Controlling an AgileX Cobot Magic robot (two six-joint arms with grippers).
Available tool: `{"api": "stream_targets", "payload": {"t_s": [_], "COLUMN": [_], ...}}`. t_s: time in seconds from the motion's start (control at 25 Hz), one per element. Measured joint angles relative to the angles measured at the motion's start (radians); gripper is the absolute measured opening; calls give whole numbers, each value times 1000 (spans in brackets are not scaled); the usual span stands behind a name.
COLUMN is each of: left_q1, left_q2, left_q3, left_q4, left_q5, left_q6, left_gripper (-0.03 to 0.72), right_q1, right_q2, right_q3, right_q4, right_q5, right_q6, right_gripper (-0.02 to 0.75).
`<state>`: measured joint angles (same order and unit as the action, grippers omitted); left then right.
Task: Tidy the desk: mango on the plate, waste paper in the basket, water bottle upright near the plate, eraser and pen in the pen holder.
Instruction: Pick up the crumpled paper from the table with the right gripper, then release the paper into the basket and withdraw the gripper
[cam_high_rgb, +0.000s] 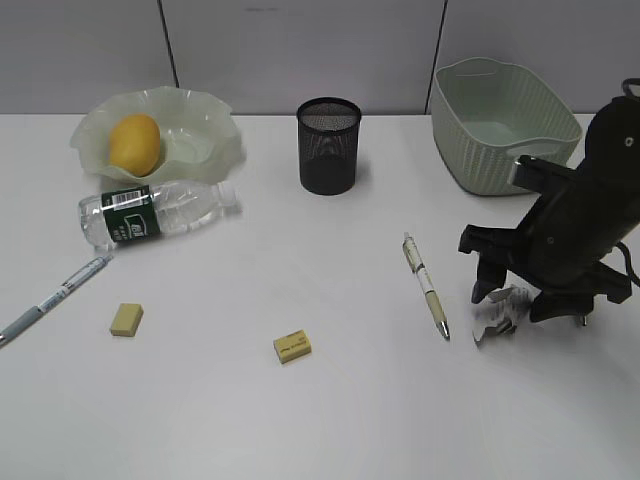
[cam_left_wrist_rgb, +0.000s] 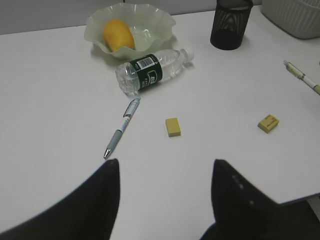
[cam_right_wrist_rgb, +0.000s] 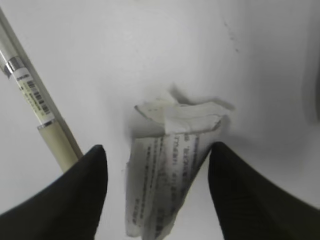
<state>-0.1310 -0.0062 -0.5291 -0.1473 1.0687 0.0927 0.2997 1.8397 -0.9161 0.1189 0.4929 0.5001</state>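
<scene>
The crumpled waste paper (cam_right_wrist_rgb: 170, 170) lies on the white desk (cam_high_rgb: 300, 420) at the right, between the fingers of my open right gripper (cam_right_wrist_rgb: 158, 146). Its right finger touches the paper; a gap remains on the left. The mango (cam_high_rgb: 134, 143) sits in the wavy-rimmed plate (cam_high_rgb: 226, 140) at the back left. In front of the plate the water bottle (cam_high_rgb: 160, 213) lies on its side. The pen holder (cam_high_rgb: 328, 145) stands at the back centre, with the basket (cam_high_rgb: 500, 130) at the back right. My left gripper (cam_left_wrist_rgb: 165, 161) hovers open and empty over the desk.
One pen (cam_high_rgb: 427, 285) lies just left of the waste paper (cam_high_rgb: 503, 312). A second pen (cam_left_wrist_rgb: 121, 128) lies below the bottle, at the left of the desk. Two yellow erasers (cam_high_rgb: 126, 319) (cam_high_rgb: 292, 346) rest on the front half of the desk.
</scene>
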Motion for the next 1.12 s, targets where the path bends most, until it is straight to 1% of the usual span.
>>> {"api": "stream_targets", "payload": {"t_s": [0.12, 0.24, 0.32, 0.36, 0.48, 0.68, 0.92, 1.04, 1.12], "left_q1": [0, 0, 0, 0, 0, 0, 0, 0, 0], "left_q2": [0, 0, 0, 0, 0, 0, 0, 0, 0], "left_q3": [0, 0, 0, 0, 0, 0, 0, 0, 0], "left_q4": [0, 0, 0, 0, 0, 0, 0, 0, 0], "left_q5": [0, 0, 0, 0, 0, 0, 0, 0, 0], "left_q6": [0, 0, 0, 0, 0, 0, 0, 0, 0], "left_gripper": [445, 445, 445, 445, 445, 445, 445, 445, 445], "right_q1": [0, 0, 0, 0, 0, 0, 0, 0, 0], "right_q2": [10, 10, 10, 10, 10, 11, 11, 12, 12], "right_q3": [0, 0, 0, -1, -15, -112, -346, -490, -587], "right_q4": [1, 1, 2, 2, 2, 2, -9, -51, -99], "right_q5": [-2, -1, 4, 11, 61, 223, 435, 490, 496], "right_q6": [1, 1, 1, 1, -14, -90, -180, -191, -192], "right_gripper": [424, 258, 187, 167, 148, 140, 111, 108, 106]}}
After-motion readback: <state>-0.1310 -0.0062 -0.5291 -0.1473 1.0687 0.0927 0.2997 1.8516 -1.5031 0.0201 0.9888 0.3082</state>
